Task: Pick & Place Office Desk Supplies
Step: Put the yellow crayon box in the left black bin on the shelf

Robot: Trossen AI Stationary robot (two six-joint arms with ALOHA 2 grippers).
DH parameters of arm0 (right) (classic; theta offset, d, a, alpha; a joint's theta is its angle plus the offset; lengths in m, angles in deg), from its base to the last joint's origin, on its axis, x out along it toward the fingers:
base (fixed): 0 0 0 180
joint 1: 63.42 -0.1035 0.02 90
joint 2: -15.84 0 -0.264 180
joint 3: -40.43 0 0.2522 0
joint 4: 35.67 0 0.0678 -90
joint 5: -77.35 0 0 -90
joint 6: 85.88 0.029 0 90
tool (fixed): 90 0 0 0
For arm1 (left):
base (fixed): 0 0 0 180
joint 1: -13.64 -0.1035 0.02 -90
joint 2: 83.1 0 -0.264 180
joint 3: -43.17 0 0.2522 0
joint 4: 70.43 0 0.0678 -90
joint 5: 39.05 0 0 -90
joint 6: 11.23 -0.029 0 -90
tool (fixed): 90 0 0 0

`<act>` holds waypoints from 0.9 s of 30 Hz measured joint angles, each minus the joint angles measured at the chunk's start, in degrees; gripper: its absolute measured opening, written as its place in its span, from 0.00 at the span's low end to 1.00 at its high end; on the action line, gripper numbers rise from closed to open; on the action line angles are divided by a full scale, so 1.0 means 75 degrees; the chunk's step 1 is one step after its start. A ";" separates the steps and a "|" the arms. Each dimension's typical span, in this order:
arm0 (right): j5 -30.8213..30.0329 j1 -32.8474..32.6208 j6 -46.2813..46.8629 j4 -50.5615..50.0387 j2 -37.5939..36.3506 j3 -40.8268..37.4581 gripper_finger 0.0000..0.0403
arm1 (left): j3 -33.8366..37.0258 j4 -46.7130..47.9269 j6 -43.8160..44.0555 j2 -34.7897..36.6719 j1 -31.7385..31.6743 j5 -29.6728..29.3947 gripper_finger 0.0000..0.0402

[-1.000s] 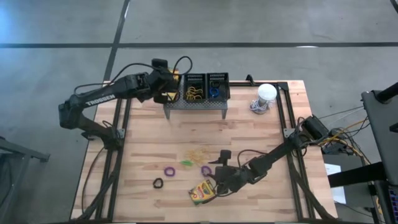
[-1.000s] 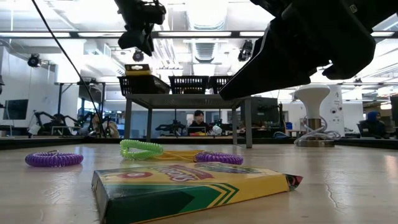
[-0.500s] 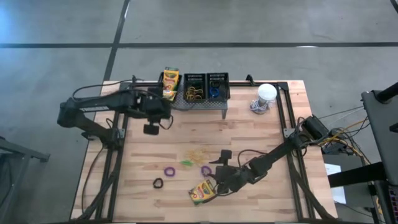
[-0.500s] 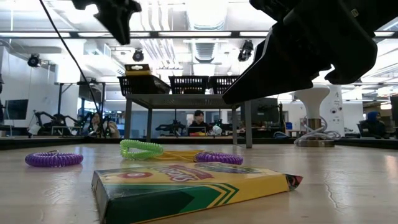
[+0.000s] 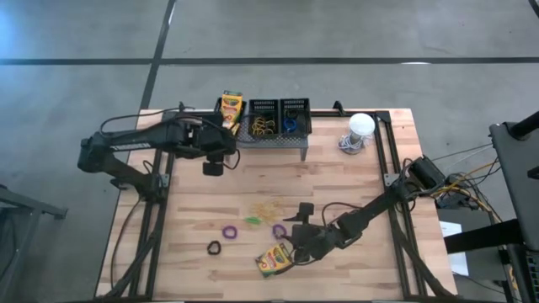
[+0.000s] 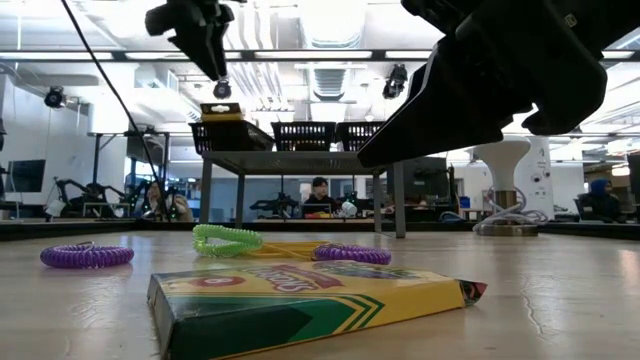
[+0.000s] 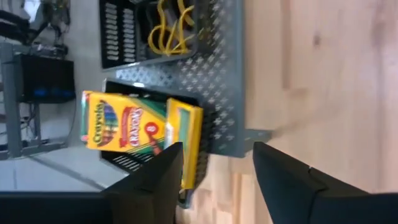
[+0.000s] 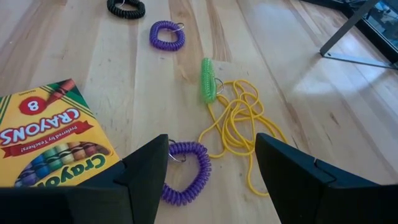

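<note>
A crayon box lies flat on the table near its front edge. Next to it my right gripper stands open and low, and a purple loop lies on the wood ahead between its fingers. Another purple loop, a black loop, a green loop and yellow cord loops lie loose nearby. Three black mesh bins stand on a grey stand at the far edge. A crayon box sticks out of the left bin. My left gripper hangs open in front of that bin, holding nothing.
The middle bin holds yellow loops and the right bin a blue one. A white ball-like object with a cable sits at the far right. Bare wood lies between the stand and the loose loops.
My left gripper has drawn back from above the left bin toward the table's near edge, then edged slightly rightward, tipping further down and rolling as it went. The crayon box stays in the bin. My right arm has kept still.
</note>
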 joint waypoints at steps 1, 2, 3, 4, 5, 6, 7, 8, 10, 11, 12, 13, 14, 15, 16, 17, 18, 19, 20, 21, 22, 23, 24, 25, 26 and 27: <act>0.0000 0.0000 0.0003 0.0000 0.0000 0.0000 0.59 | 0.0010 -0.0012 -0.0120 0.0000 -0.0076 -0.0025 0.51; 0.0000 0.0000 0.0006 0.0000 0.0000 0.0000 0.59 | 0.0072 -0.0046 -0.0228 -0.0003 -0.0161 -0.0039 0.51; 0.0000 0.0000 0.0007 0.0000 0.0000 0.0000 0.59 | 0.0166 -0.0048 -0.0318 -0.0003 -0.0255 -0.0042 0.52; 0.0000 0.0000 0.0013 0.0003 0.0000 0.0000 0.59 | 0.0284 -0.0049 -0.0419 -0.0003 -0.0362 -0.0042 0.51; 0.0000 0.0000 0.0014 0.0003 0.0000 0.0000 0.59 | 0.0415 -0.0061 -0.0520 -0.0003 -0.0465 -0.0042 0.51; 0.0000 0.0000 0.0014 0.0001 0.0000 0.0000 0.59 | 0.0530 -0.0095 -0.0592 -0.0007 -0.0557 -0.0042 0.50; 0.0000 0.0000 0.0013 0.0000 0.0000 0.0000 0.59 | 0.0630 -0.0162 -0.0653 -0.0015 -0.0640 -0.0046 0.49; 0.0000 0.0000 0.0007 0.0003 0.0000 0.0000 0.59 | 0.0721 -0.0257 -0.0696 -0.0015 -0.0716 -0.0066 0.47; 0.0000 0.0000 0.0000 0.0003 0.0000 0.0000 0.59 | 0.0879 -0.0489 -0.0851 -0.0012 -0.0830 -0.0101 0.43; 0.0000 0.0000 0.0000 0.0000 0.0000 0.0000 0.59 | 0.0935 -0.0599 -0.0973 -0.0012 -0.0866 -0.0103 0.40; 0.0000 0.0000 0.0000 0.0000 0.0000 0.0000 0.59 | 0.0965 -0.0670 -0.1086 -0.0015 -0.0882 -0.0101 0.37; 0.0000 0.0003 0.0000 0.0000 0.0000 0.0000 0.59 | 0.0968 -0.0730 -0.1181 -0.0015 -0.0882 -0.0101 0.33; 0.0000 0.0000 -0.0003 0.0000 0.0000 0.0000 0.59 | 0.0967 -0.0852 -0.1264 -0.0014 -0.0882 -0.0101 0.30; 0.0000 0.0000 -0.0003 0.0000 0.0000 0.0000 0.59 | 0.0959 -0.0980 -0.1337 -0.0006 -0.0879 -0.0101 0.26; 0.0000 0.0000 -0.0003 0.0000 0.0001 0.0000 0.59 | 0.0936 -0.1028 -0.1377 -0.0006 -0.0876 -0.0101 0.22; 0.0000 0.0000 -0.0003 0.0000 0.0000 0.0000 0.59 | 0.0901 -0.1029 -0.1397 -0.0009 -0.0880 -0.0099 0.19; -0.0003 0.0000 0.0000 0.0000 0.0003 0.0000 0.59 | 0.0882 -0.1065 -0.1406 -0.0009 -0.0892 -0.0101 0.15; -0.0001 0.0000 -0.0002 0.0000 0.0000 0.0000 0.59 | 0.0877 -0.1124 -0.1470 -0.0006 -0.0908 -0.0100 0.12; 0.0000 0.0000 0.0000 0.0000 0.0000 0.0000 0.59 | 0.0883 -0.1166 -0.1515 0.0000 -0.0911 -0.0102 0.08; -0.0002 0.0000 0.0000 0.0000 0.0001 0.0000 0.59 | 0.0899 -0.1175 -0.1534 -0.0001 -0.0912 -0.0101 0.05; -0.0002 0.0000 0.0003 0.0000 0.0001 0.0000 0.59 | 0.0908 -0.1164 -0.1543 -0.0007 -0.0918 -0.0099 0.03; -0.0003 0.0000 0.0005 0.0000 0.0001 0.0000 0.59 | 0.0909 -0.1164 -0.1545 -0.0009 -0.0917 -0.0098 0.02; -0.0002 0.0000 0.0000 0.0000 0.0000 0.0000 0.59 | 0.0909 -0.1168 -0.1586 -0.0009 -0.0917 -0.0098 0.01; -0.0003 0.0000 -0.0003 0.0000 0.0003 0.0000 0.59 | 0.0909 -0.1168 -0.1658 -0.0008 -0.0917 -0.0099 0.01; 0.0000 0.0000 0.0000 0.0000 0.0003 0.0000 0.59 | 0.0907 -0.1168 -0.1725 -0.0006 -0.0917 -0.0101 0.01; -0.0002 0.0000 0.0000 0.0000 0.0001 0.0000 0.59 | 0.0906 -0.1166 -0.1757 -0.0006 -0.0917 -0.0101 0.01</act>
